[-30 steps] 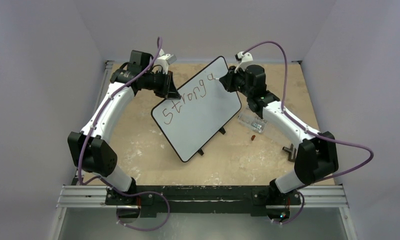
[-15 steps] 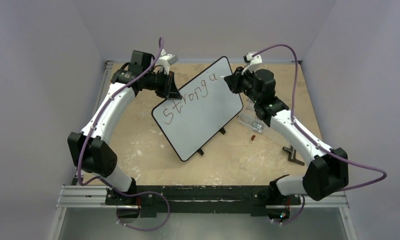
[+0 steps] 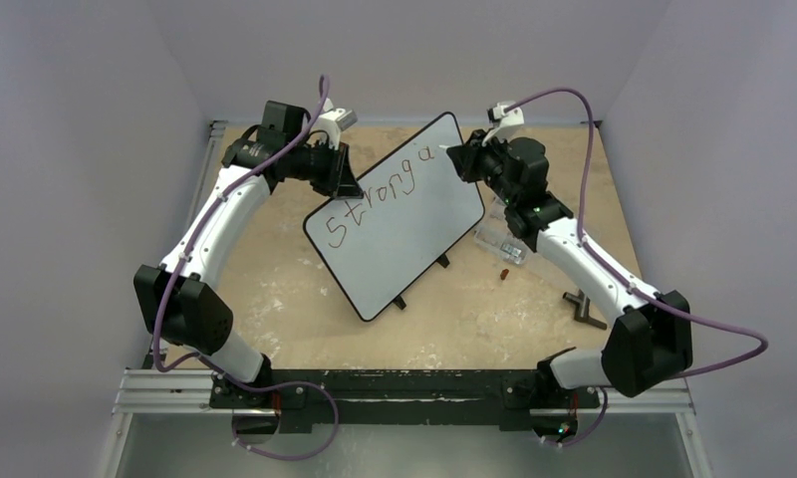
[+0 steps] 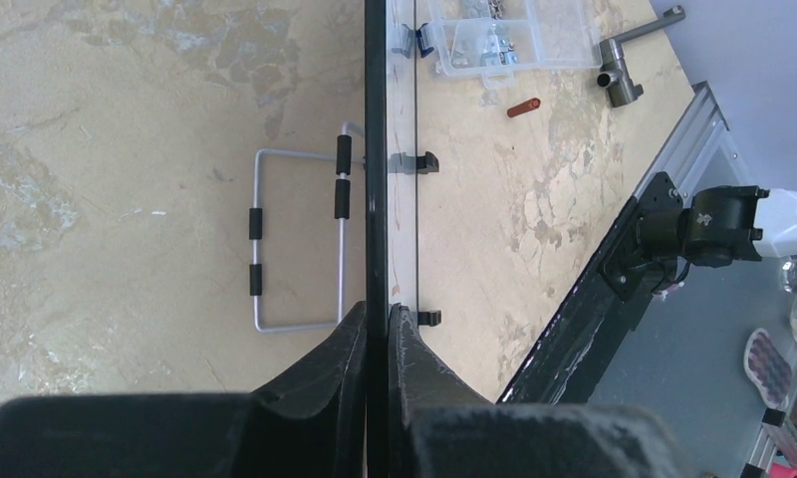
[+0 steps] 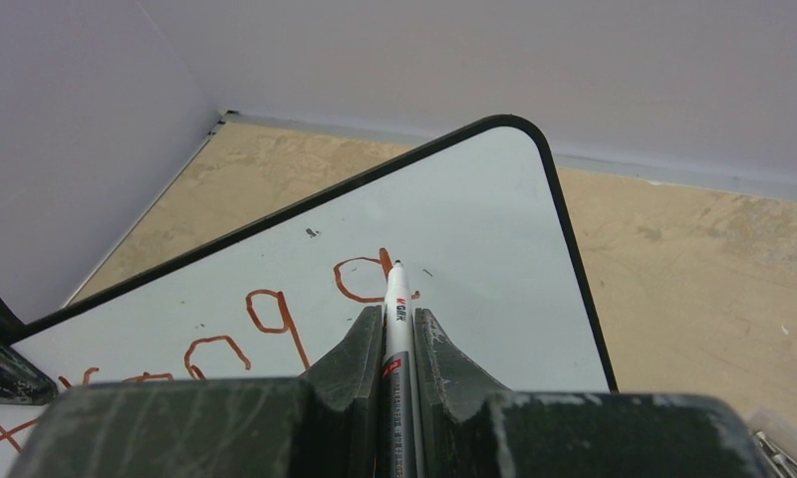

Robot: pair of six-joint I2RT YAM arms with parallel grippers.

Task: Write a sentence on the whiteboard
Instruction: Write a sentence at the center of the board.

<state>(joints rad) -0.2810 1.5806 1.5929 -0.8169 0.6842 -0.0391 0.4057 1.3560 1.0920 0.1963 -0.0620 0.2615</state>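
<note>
The whiteboard [image 3: 414, 239] stands tilted on the surface [image 3: 295, 299], its left edge pinched tight in the left hand [image 4: 377, 334]. The sentence [image 3: 375, 199] reads "Strong a", with no letter added in the last second, though the right arm has swung its elbow outward. The right hand [image 5: 396, 329] clamps the marker [image 5: 397, 299], tip just right of the "a", lifted off the board; more words remain.

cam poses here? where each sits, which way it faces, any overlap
Top external: above and behind the robot, looking down at the table; left arm, right arm whole.
Left wrist: looks edge-on down the whiteboard; left gripper clamped on its rim.
Right wrist: faces the back wall over the sentence; right gripper holding the marker.
Shared: top and left wrist both show the clear box.
</note>
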